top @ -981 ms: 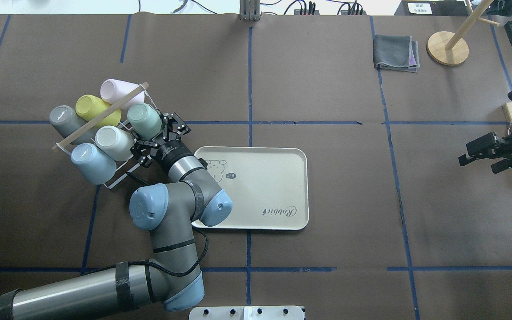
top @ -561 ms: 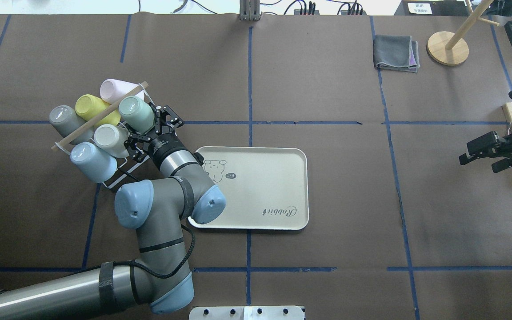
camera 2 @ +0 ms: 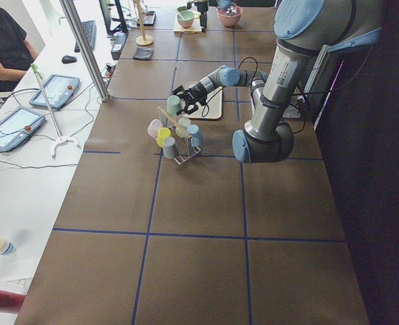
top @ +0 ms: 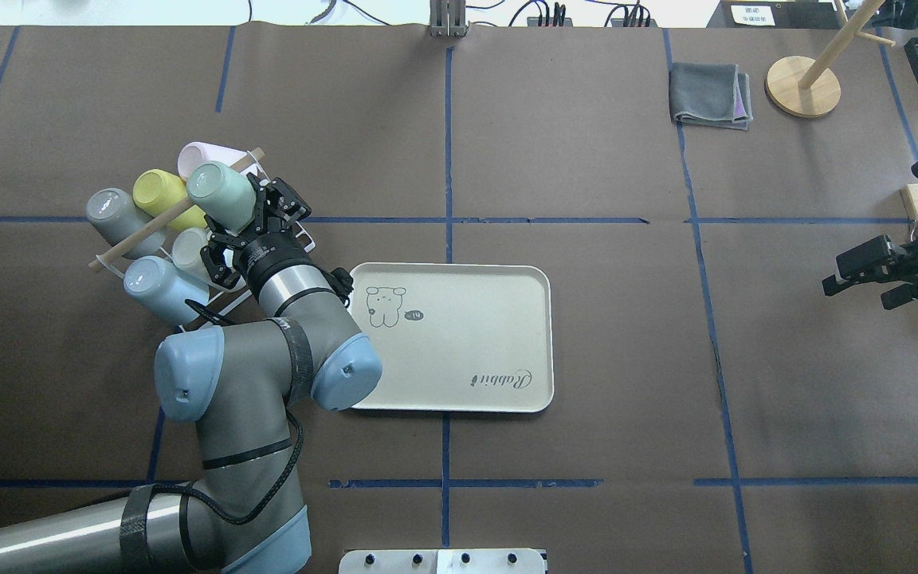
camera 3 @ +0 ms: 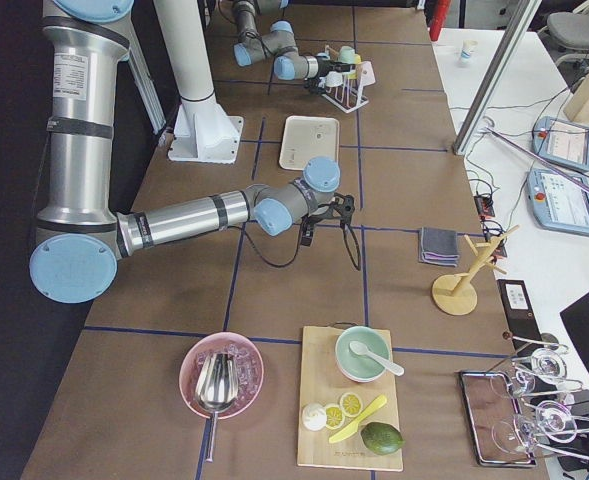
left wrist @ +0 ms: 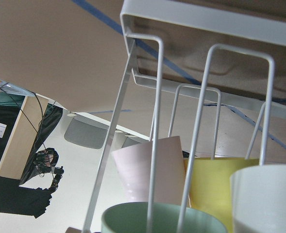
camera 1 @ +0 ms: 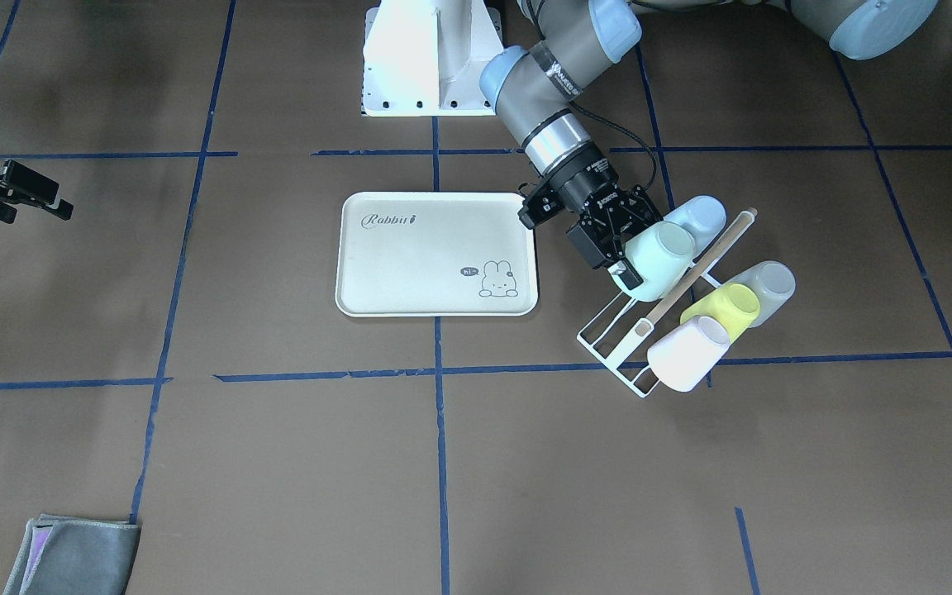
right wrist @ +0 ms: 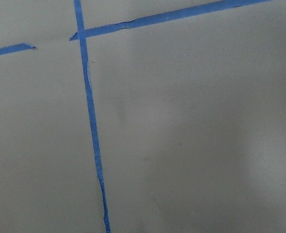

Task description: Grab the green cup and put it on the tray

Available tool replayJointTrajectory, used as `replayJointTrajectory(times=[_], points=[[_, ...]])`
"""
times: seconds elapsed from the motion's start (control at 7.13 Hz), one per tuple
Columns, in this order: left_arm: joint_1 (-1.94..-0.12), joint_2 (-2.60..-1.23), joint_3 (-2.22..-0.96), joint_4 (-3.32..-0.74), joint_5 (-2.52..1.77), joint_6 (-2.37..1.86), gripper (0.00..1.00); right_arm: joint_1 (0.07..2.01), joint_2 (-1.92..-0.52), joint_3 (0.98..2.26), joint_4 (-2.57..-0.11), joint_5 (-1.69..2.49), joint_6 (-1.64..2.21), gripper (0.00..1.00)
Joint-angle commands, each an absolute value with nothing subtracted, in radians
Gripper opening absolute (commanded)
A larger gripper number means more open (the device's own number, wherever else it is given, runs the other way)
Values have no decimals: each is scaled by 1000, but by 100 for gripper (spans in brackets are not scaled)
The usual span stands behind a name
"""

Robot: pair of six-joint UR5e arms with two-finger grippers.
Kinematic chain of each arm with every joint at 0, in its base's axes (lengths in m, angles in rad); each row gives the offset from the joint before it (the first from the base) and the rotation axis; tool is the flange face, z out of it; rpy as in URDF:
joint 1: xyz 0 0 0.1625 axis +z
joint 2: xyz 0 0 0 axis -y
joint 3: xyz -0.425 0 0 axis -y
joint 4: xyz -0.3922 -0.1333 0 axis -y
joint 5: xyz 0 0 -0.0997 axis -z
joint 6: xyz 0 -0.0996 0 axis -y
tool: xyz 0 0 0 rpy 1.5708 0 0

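Snugly, left pincer (top: 245,226) clamps the smooth, tapered green cup (top: 220,191).

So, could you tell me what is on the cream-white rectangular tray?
The tray carries only its printed bunny and lettering. The left arm hides one corner from overhead; the front view shows that corner nearly whole, bare.

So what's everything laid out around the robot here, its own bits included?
Pale mint-green plastic cup: one, green, in left gripper at the rack.
Cream rectangular tray: one, cream, beside the rack.
White wire rack: one, white, wooden bar, robot's left.
Racked cups: five; pink cup, yellow cup, grey cup, pale blue cup, white cup.
Folded grey cloth: one, far right.
Round-based wooden stand: one, beside cloth.
Left gripper: black, shut on the cup.
Right gripper: black, far right.
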State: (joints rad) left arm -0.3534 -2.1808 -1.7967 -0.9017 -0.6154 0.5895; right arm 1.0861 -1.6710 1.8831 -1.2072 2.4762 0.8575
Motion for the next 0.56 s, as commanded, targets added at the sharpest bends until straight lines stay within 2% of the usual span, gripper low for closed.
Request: replayJointTrajectory(times=[0.0,0.28,0.42], points=[[-348,-2183,-1914,-905,-623,577,77,1086,-1671,1879,-1206,2474,856,99],[-339,-2186,-2034,-955,-775,330,77,1086,-1671,1879,-1206,2471,854,99],[-341,-2181,-2034,-1142,-841,173,77,1086,-1671,1879,-1206,2471,854,99]])
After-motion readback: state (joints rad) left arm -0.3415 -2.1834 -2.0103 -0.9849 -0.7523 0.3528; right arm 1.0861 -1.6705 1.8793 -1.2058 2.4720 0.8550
